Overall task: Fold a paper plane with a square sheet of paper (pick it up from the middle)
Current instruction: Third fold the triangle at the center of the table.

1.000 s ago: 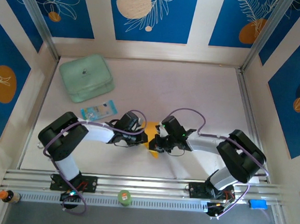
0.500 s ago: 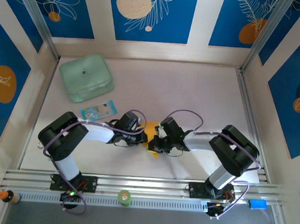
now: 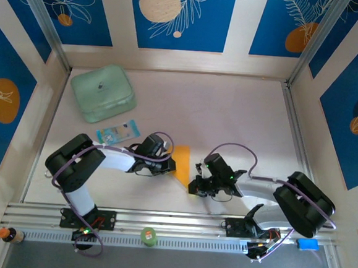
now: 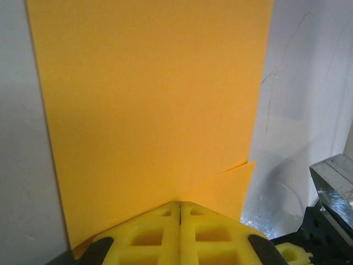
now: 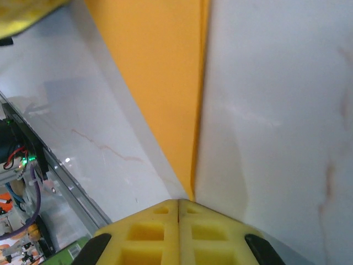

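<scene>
The thin orange-yellow paper sheet (image 3: pixel 181 159) lies at lower centre on the pale tabletop (image 3: pixel 230 113), part-folded into a wedge, with the left hand (image 4: pixel 180 207) and right hand (image 5: pixel 178 203) both clenched at its edges — no dart yet.

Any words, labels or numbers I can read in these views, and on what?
Nothing can be read.
mint-green box: small dark mark on the lid, too small to read.
blue-and-white packet: print too small to read.
orange paper: blank, no print.
</scene>
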Available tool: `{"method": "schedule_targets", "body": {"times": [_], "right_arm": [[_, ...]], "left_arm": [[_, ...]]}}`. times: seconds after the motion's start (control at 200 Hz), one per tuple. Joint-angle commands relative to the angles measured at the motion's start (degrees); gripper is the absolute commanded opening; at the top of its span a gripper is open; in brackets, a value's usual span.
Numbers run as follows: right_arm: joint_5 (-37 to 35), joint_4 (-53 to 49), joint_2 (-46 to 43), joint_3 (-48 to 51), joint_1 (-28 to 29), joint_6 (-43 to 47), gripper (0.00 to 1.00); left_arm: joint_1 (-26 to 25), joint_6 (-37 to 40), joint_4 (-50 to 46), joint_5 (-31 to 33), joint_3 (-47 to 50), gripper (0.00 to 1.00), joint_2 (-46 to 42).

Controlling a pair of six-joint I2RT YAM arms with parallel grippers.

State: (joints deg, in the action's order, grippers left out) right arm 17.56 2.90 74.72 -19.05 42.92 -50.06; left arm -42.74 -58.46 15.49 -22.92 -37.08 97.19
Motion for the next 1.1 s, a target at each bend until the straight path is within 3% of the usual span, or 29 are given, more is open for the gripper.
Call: {"method": "schedule_targets", "body": {"times": [0.0,0.135,0.41,0.59,0.895,1.095], "right_arm": [[1.49,-4.95,-4.13,-0.98,-0.91,-0.60,0.06],[1.95,-6.37,-4.16,-5.50,-2.53,-0.91,0.06],[5.66,0.71,7.43,-10.45,-3.31,-3.25,0.07],[3.61,-0.73,11.05,-8.39,-2.32,-3.34,0.06],[0.50,-1.70,12.34,-4.41,-2.50,-4.19,0.00],[0.21,-2.04,12.42,-5.28,-2.48,-4.60,0.00]], "left_arm": [[1.09,-0.11,-3.89,2.52,1.98,0.00,0.30],[1.08,-0.02,-3.86,2.53,1.76,0.00,-0.22],[1.08,0.10,-3.26,1.82,1.80,0.00,-0.42],[1.09,0.53,-2.97,1.47,1.21,0.00,-0.47],[-0.37,3.57,-6.40,1.61,-2.78,0.09,-5.36],[-4.28,-1.42,-4.30,3.63,-2.61,0.07,-6.04]]}}
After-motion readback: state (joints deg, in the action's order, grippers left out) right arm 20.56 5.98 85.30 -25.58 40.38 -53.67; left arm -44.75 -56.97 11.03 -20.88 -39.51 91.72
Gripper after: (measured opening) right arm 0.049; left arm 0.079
